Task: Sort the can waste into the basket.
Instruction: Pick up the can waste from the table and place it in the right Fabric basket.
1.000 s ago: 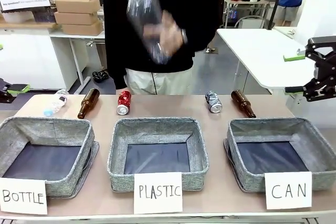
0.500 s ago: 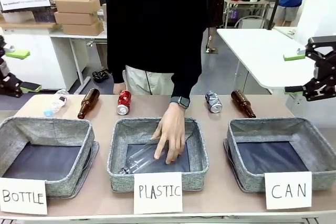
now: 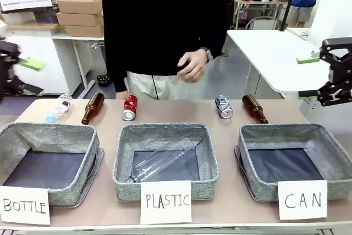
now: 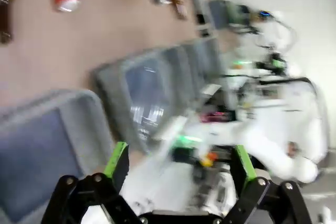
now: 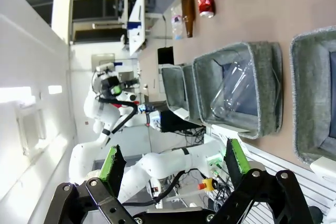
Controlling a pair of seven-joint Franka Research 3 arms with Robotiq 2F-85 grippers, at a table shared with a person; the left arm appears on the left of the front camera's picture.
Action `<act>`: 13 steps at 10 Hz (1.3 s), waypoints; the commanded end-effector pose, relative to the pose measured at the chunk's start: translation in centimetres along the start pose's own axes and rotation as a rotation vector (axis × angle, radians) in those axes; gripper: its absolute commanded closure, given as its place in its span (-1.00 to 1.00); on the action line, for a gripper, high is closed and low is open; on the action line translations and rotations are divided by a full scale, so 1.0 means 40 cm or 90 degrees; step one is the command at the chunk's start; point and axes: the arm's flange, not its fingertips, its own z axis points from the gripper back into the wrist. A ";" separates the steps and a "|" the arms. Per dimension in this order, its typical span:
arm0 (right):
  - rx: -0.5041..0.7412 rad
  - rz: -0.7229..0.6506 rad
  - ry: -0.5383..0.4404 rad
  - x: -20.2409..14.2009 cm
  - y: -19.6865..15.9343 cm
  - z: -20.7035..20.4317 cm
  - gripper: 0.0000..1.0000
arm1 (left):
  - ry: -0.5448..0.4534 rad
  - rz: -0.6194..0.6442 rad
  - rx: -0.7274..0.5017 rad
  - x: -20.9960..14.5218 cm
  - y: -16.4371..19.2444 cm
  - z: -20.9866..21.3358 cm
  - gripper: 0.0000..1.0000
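Left tool (image 3: 27,76): we see it at the left edge, raised above the desk (image 3: 176,114). Its green pads stand wide apart with nothing between them. Its own wrist view is blurred but shows the same wide gap.
Right tool (image 3: 309,76): it hangs at the right edge, higher than the basket and behind it. It is also wide and holds nothing.
Red can (image 3: 130,107): it lies on the desk behind the middle bin, near a brown bottle (image 3: 92,108).
Silver can (image 3: 223,106): it lies on the desk, just beside a second brown bottle (image 3: 254,108), behind the gap between the middle bin and the basket.
Basket (image 3: 280,128): it is the right one of three, with the white card "CAN" (image 3: 302,199) in front. We see its dark lining.
Middle bin (image 3: 124,163): it has the card "PLASTIC", and a clear plastic bottle (image 3: 162,160) lies inside.
Person's hand (image 3: 192,65): it is raised above the desk and touches nothing.
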 end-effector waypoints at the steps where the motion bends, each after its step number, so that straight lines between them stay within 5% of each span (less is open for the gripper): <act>1: 0.012 0.013 -0.001 0.010 0.006 -0.004 -1.00 | 0.073 0.023 0.185 0.145 0.012 -0.163 -1.00; 4: 0.012 0.013 -0.001 0.010 0.006 -0.004 -1.00 | 0.084 0.057 0.308 0.353 0.070 -0.437 -1.00; 6: 0.012 0.013 -0.001 0.010 0.006 -0.004 -1.00 | 0.029 0.073 0.357 0.396 0.135 -0.595 -1.00; 7: 0.012 0.013 -0.001 0.010 0.006 -0.004 -1.00 | 0.099 0.136 0.288 0.378 0.153 -0.643 -1.00; 8: 0.012 0.013 -0.001 0.010 0.006 -0.004 -1.00 | 0.039 0.042 0.337 0.349 0.126 -0.588 -1.00; 10: 0.012 0.013 -0.001 0.010 0.006 -0.004 -1.00 | 0.060 0.083 0.329 0.361 0.184 -0.665 -1.00; 11: 0.012 0.013 -0.001 0.010 0.006 -0.004 -1.00 | -0.047 0.103 0.449 0.366 0.186 -0.687 -1.00; 13: 0.012 0.013 -0.001 0.010 0.006 -0.004 -1.00 | -0.081 0.094 0.537 0.422 0.203 -0.744 -1.00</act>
